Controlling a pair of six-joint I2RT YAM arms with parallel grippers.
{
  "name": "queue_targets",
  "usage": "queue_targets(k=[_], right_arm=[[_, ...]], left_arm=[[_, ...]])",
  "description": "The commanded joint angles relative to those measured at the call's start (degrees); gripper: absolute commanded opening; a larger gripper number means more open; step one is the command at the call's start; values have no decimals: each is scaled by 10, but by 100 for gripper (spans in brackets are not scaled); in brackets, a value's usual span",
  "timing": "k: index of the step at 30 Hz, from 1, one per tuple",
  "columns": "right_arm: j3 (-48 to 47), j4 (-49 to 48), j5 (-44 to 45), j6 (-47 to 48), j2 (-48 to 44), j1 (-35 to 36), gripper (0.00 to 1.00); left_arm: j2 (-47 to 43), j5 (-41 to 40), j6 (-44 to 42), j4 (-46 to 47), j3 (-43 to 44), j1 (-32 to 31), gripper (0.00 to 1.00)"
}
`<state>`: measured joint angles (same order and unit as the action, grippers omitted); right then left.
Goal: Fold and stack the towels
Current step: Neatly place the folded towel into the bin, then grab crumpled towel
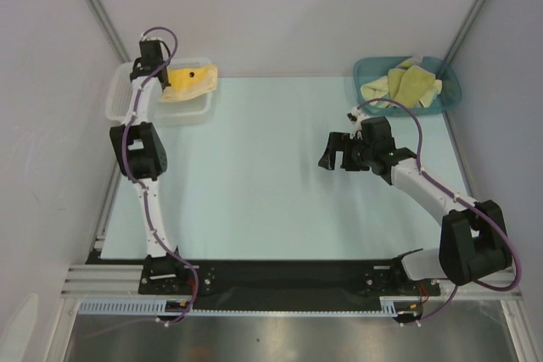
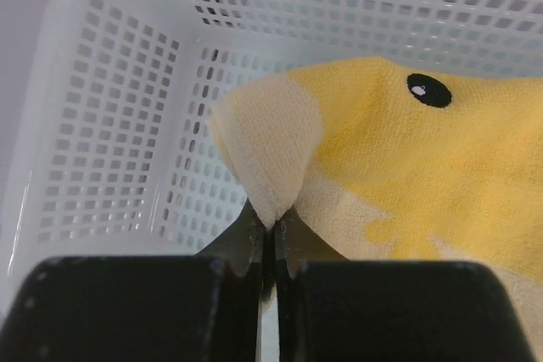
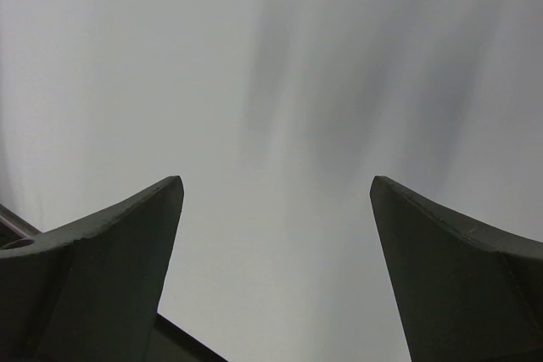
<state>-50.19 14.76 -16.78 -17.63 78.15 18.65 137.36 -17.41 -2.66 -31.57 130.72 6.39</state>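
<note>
Left claw (image 2: 270, 231): jaws pressed almost together, pinching a folded pale corner of cloth between the tips.
Cloth held: yellow towel (image 2: 441, 175), bright yellow with cream patches and a round black spot that has a small pale mark in it.
Towel corner: rises in a soft cone from the jaw tips, with the rest spreading away to the right in the left wrist view.
Around the towel: white mesh basket (image 2: 110, 142), its perforated walls close on the left and behind; the claw reaches down into it.
Basket place: far left corner of the table (image 1: 254, 175); from above, the towel lies across the basket's right part.
Right claw (image 3: 276, 182): spread wide, with nothing between the fingers and only a blank pale surface beyond them.
Right claw place: above the right half of the table, pointing left, near the bin but apart from it.
Other cloths: loose towels (image 1: 407, 84), pale yellow and yellow-green, heaped unfolded.
Their container: teal bin (image 1: 450, 82) at the far right corner, well apart from the basket.
</note>
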Motion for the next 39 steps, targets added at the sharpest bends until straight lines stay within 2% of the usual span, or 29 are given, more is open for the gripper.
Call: queue_targets(k=[1,10,12,13,14,15,17,20,21,23,25,29,33,35,38,39], right_arm=[[-20,-11,10,13,-3,-2,100],[-27,-11,7,9,20,-2,100],[-31,-11,10,10,24,-1,100],[-32,-11,12,10,28,0,100],[-35,-11,17,10,28,1,100],[-37,-12,21,9,29,2,100],[-48,-11,26,7,31,5,100],[-88,2,43,-6,31,7,100],[-99,7,51,-15,31,7,100],[-123,6,74,-31,32,-4,100],[-173,8,93,-51,41,-15,100],[-265,38,189,-70,84,-52,100],[-327,40,227,-77,132,-120,99],[-341,19,238,-77,165,-144,98],[-355,0,246,-75,219,-183,92],[-365,2,250,-75,234,-202,86]], left_arm=[[10,-8,-21,36,-5,14,0],[57,-8,-40,77,-6,43,0],[62,-1,-30,88,-4,55,7],[69,-2,-28,91,6,56,13],[71,-10,-25,90,12,58,34],[73,-14,-23,87,16,57,49],[65,-28,-12,78,23,56,70],[28,-77,4,64,9,46,79],[13,-133,10,68,-4,40,85],[-12,-165,13,74,-45,16,96],[-50,-161,23,69,-88,0,98],[-96,-149,70,17,-121,-55,100],[-155,-84,100,4,-181,-103,100],[-202,-89,112,6,-226,-139,100],[-240,-49,171,-28,-252,-181,100],[-244,-20,179,-64,-252,-190,100]])
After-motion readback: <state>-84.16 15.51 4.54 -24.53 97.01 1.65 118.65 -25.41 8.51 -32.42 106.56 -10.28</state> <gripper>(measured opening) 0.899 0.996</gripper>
